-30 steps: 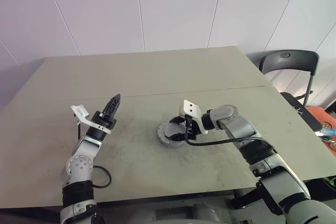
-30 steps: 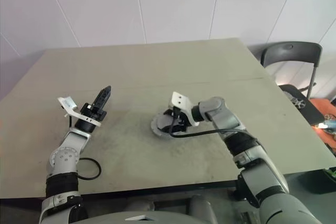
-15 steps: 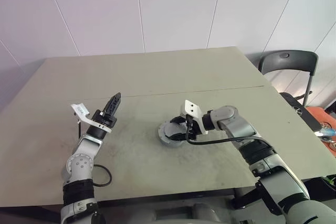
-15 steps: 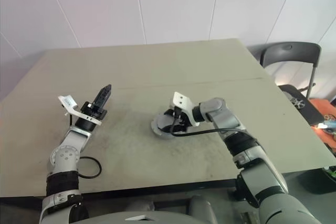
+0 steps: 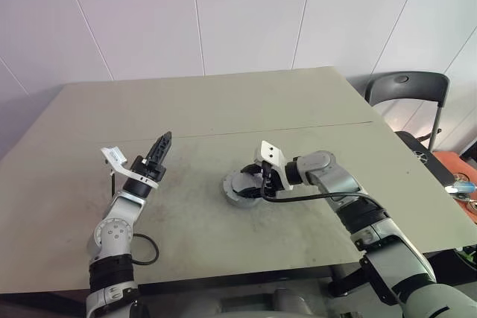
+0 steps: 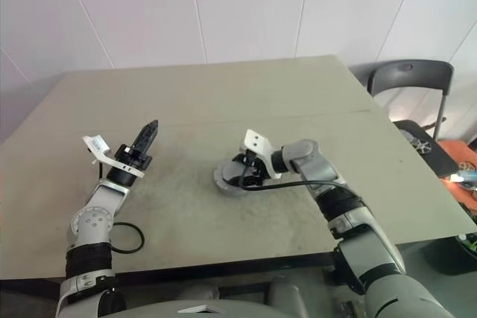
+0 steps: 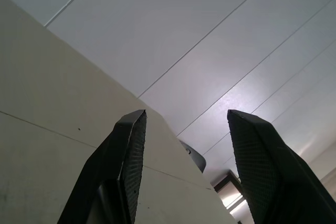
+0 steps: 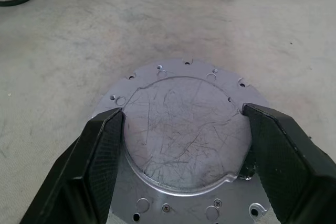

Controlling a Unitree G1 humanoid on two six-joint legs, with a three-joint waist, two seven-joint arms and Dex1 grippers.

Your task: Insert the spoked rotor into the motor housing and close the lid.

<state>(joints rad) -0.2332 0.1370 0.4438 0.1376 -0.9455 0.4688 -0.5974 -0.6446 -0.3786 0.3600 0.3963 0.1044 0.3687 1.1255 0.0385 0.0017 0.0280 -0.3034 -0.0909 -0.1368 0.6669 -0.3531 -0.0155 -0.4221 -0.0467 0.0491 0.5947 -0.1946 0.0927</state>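
Lid point(image 8: 184, 129): grey scratched disc, seated on the motor housing point(image 5: 237, 191) on the counter point(image 5: 223, 109), directly under my right hand point(image 8: 184, 129). Right hand: fingers point(image 8: 100, 145) spread wide, flanking the lid's raised centre at either edge. Left hand point(image 5: 160, 147): fingers parted, holding nothing, raised above the counter, housing well off to its right.

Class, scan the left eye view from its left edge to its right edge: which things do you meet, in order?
Left gripper → round grey metal part on the table → right gripper at that part → black chair.
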